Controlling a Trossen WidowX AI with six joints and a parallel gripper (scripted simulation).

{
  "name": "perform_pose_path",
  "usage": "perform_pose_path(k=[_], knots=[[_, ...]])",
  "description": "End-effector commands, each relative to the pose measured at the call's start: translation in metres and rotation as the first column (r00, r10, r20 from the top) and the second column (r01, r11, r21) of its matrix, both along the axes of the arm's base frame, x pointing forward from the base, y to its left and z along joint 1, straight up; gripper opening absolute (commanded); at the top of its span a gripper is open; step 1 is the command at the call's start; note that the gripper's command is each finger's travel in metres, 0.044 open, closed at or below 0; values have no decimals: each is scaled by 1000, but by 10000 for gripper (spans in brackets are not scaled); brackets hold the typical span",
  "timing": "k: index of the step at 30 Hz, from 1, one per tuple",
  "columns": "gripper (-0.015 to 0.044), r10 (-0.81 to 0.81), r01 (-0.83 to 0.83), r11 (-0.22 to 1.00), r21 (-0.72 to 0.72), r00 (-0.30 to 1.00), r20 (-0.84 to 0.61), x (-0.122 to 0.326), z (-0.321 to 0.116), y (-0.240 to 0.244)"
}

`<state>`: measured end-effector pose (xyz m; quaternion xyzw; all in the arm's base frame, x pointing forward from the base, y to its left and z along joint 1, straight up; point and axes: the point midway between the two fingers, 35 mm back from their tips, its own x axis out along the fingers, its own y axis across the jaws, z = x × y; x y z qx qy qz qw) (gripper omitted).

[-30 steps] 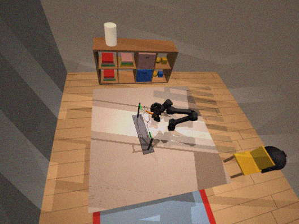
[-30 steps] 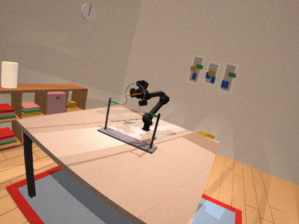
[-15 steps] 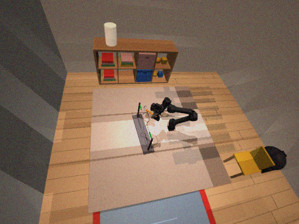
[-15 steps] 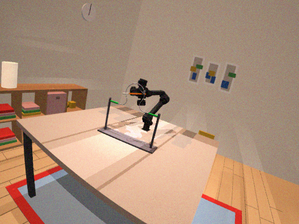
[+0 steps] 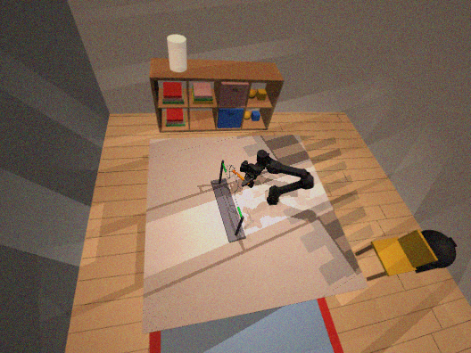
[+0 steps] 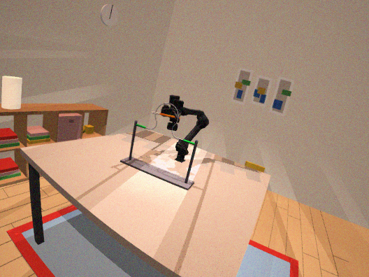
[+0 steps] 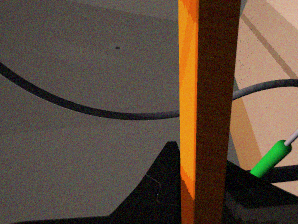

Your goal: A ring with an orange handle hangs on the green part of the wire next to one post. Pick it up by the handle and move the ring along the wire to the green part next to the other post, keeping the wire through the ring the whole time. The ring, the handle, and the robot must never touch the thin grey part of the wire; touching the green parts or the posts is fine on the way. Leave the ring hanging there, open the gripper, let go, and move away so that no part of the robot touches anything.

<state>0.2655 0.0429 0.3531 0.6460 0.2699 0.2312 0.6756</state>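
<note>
My gripper (image 5: 244, 180) (image 7: 179, 150) is shut on the orange handle (image 5: 236, 173) (image 6: 167, 115) (image 7: 188, 75) and holds it above the base plate (image 5: 227, 209) (image 6: 157, 172). The handle runs from my fingers towards the wire, near the far post (image 5: 220, 173) (image 6: 133, 141). A small pale ring end (image 6: 154, 112) shows beyond the handle; whether it touches the grey wire cannot be told. The far green part (image 5: 224, 168) (image 6: 140, 126) and near green part (image 5: 240, 212) (image 6: 189, 141) sit beside their posts. The wrist view shows a green part (image 7: 271, 158) low at right.
The near post (image 5: 239, 226) (image 6: 191, 162) stands at the other end of the base plate. The grey wire arches high between the posts, close to my gripper in the exterior view. The tabletop (image 5: 187, 285) (image 6: 140, 217) surrounds the stand. A shelf (image 5: 214, 69) is beyond the table.
</note>
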Motion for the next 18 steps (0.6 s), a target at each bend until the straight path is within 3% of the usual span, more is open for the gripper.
perform_pose_path(k=[1,18], knots=[[-150,-3,4,998,-65,1000,8,0,0,0],[-150,-7,12,951,-310,1000,19,0,-9,-2]])
